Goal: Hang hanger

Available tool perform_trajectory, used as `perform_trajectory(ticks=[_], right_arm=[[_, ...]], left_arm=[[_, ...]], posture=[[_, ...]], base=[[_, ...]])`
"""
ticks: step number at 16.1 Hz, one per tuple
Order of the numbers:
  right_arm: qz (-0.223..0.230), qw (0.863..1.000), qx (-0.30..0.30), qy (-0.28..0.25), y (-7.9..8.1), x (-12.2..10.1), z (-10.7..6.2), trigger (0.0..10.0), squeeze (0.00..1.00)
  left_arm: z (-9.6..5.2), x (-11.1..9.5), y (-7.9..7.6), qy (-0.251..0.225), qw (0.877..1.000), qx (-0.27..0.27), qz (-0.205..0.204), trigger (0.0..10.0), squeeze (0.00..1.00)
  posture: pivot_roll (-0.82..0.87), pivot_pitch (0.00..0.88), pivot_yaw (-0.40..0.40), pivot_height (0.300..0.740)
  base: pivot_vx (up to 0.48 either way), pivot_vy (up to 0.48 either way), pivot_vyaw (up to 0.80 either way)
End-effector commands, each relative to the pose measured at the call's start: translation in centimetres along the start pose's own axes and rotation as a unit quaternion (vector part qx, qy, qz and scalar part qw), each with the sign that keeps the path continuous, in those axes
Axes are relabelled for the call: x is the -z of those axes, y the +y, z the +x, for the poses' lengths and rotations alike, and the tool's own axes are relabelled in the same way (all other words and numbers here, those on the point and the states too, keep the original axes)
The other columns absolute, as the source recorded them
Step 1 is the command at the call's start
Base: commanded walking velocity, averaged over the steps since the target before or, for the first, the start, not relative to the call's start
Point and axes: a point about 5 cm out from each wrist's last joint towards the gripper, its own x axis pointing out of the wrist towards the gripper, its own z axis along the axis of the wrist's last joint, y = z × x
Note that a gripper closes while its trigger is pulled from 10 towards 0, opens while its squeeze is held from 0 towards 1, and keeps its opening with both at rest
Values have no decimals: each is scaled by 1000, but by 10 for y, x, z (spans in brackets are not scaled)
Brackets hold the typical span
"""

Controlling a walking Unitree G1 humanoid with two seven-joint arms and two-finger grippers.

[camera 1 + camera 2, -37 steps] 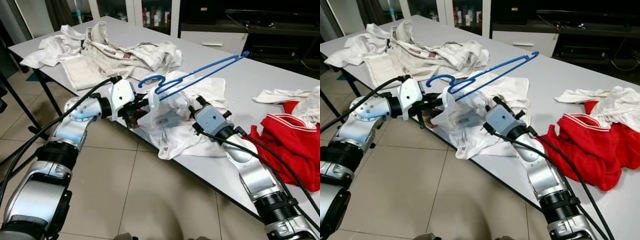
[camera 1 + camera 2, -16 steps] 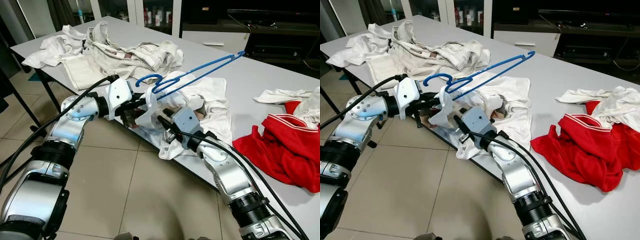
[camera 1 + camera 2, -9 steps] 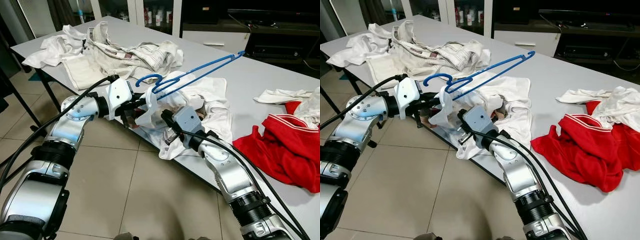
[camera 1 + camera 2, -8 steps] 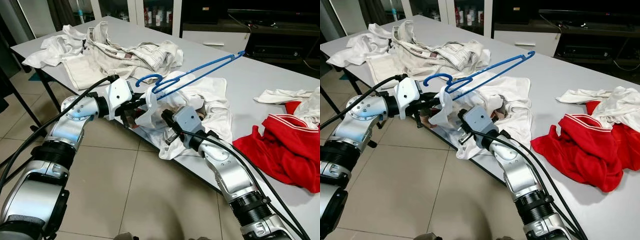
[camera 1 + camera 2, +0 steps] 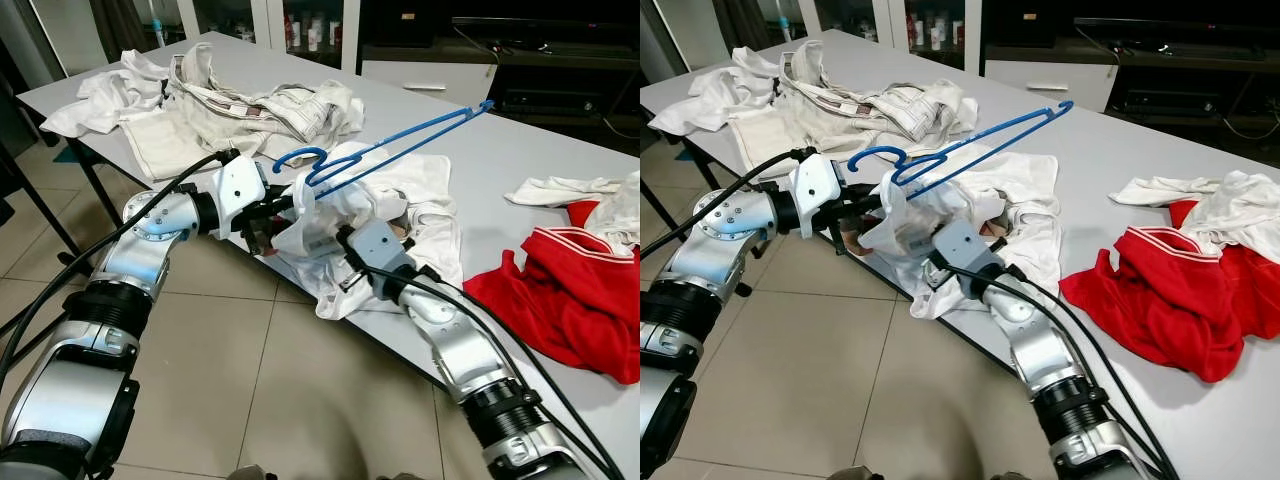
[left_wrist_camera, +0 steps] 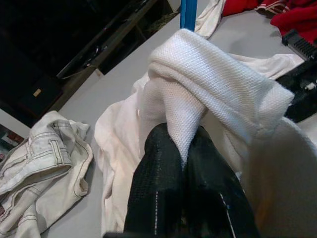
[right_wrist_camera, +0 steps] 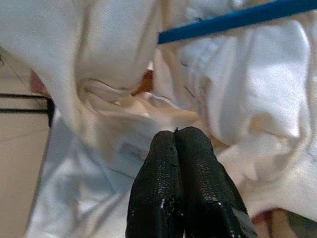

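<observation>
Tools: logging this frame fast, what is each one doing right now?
Left tool: shut on the white shirt, near the blue hanger.
Right tool: shut, holding nothing, pointed into the shirt.

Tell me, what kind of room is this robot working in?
Probably a living or dining room in a home, used here for sorting laundry. A long grey table is strewn with clothes: a white garment on a blue hanger, a red top. Behind stand glass-fronted cabinets and a dark media unit.

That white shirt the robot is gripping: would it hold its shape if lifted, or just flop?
Probably flop: the white shirt already sags in folds where the left gripper pinches it. It looks light and thin. It may slide off the blue hanger if tugged.
</observation>
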Motion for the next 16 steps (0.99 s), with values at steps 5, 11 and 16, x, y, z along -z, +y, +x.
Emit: perform_trajectory(ticks=[5, 11, 16], right_arm=[[4, 999, -33, -31, -8, -10, -16, 10000, 1000], [53, 997, -50, -31, -20, -8, -34, 10000, 0], [120, 987, -81, -65, -3, -23, -24, 10000, 1000]], left_arm=[[-5, -5, 6, -2, 1000, -7, 15, 0, 0], [-2, -5, 4, -3, 1000, -4, 15, 0, 0], [-1, -5, 4, -4, 1000, -2, 16, 0, 0]], posture=[[25, 0, 55, 723], [16, 0, 54, 723], [18, 0, 53, 723]], base=[[0, 0, 0], [0, 0, 0], [0, 0, 0]])
